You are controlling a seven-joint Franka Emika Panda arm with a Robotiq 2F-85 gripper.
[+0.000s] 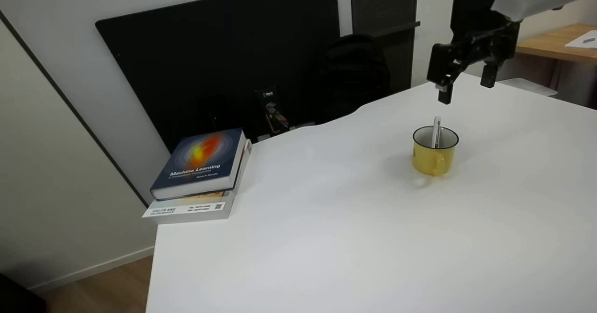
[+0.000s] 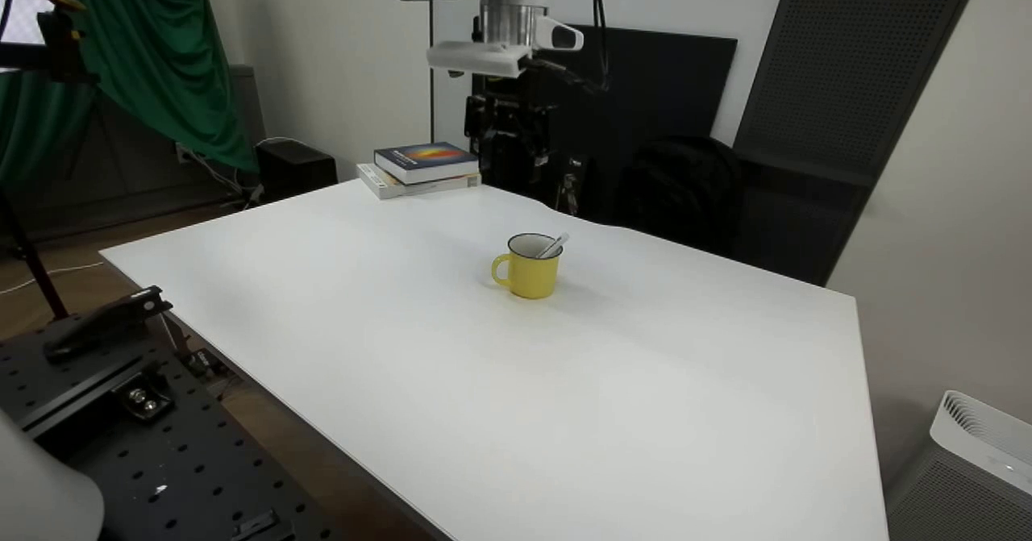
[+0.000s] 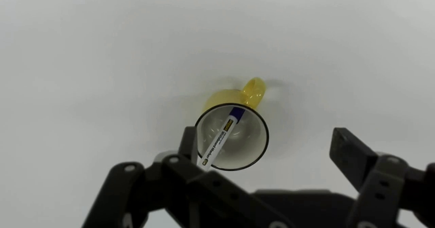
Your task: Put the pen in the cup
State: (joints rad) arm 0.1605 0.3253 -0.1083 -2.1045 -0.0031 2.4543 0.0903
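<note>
The yellow cup stands upright on the white table in both exterior views (image 1: pixel 425 162) (image 2: pixel 532 280), and it also shows in the wrist view (image 3: pixel 249 153). The white pen leans inside the cup (image 1: pixel 436 133) (image 2: pixel 553 245). In the wrist view the pen (image 3: pixel 219 141) has its blue cap down in the cup and its white end over the rim, partly hidden by a finger. My gripper (image 1: pixel 466 87) is open and empty, above the cup and apart from it. In the wrist view the gripper's fingers (image 3: pixel 266 136) are wide apart.
A stack of books (image 1: pixel 200 166) lies at the table's edge and also shows in an exterior view (image 2: pixel 426 162). A black backpack (image 1: pixel 354 73) and a dark panel (image 1: pixel 210 66) stand behind the table (image 1: pixel 303 257). A white appliance (image 2: pixel 975 452) stands beside the table.
</note>
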